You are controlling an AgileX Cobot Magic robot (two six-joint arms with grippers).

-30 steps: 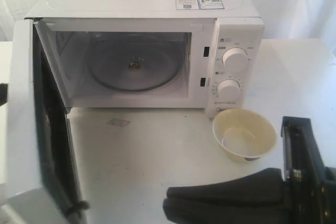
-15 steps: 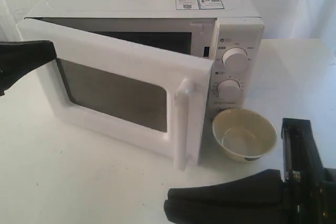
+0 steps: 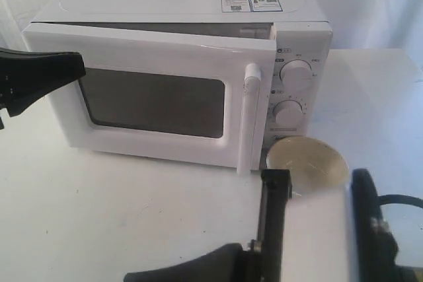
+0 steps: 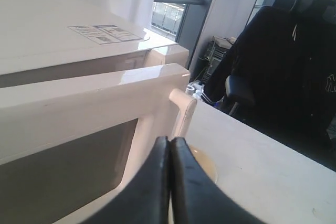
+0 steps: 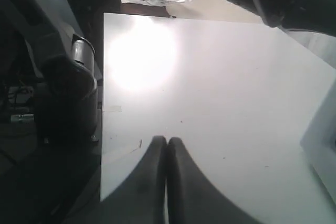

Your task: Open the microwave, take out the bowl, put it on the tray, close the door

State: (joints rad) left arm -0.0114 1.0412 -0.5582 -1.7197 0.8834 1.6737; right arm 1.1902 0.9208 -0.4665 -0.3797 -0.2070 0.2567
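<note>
The white microwave [image 3: 178, 4] stands at the back of the table. Its door [image 3: 158, 100] is swung almost shut, with a narrow gap left along its top and at the handle [image 3: 249, 117] side. My left gripper [image 3: 79, 66] is shut and empty, its tip against the door's front near the hinge side. From the left wrist, the shut fingers [image 4: 157, 182] point along the door [image 4: 79, 108] towards the handle [image 4: 184, 111]. The cream bowl [image 3: 307, 160] sits on the table below the knobs, its near side hidden by my right arm. My right gripper [image 3: 130, 275] is shut and empty, low over the table [image 5: 210, 77].
The knob panel [image 3: 297, 90] is beside the door's handle. No tray shows in any view. My right arm's white and black wrist [image 3: 317, 229] fills the lower right of the exterior view. A black chair [image 4: 283, 66] and office clutter stand beyond the table's edge.
The door has swung from wide open to nearly shut with my left gripper following against it. My right arm has turned and shifted left, now covering part of the bowl.
</note>
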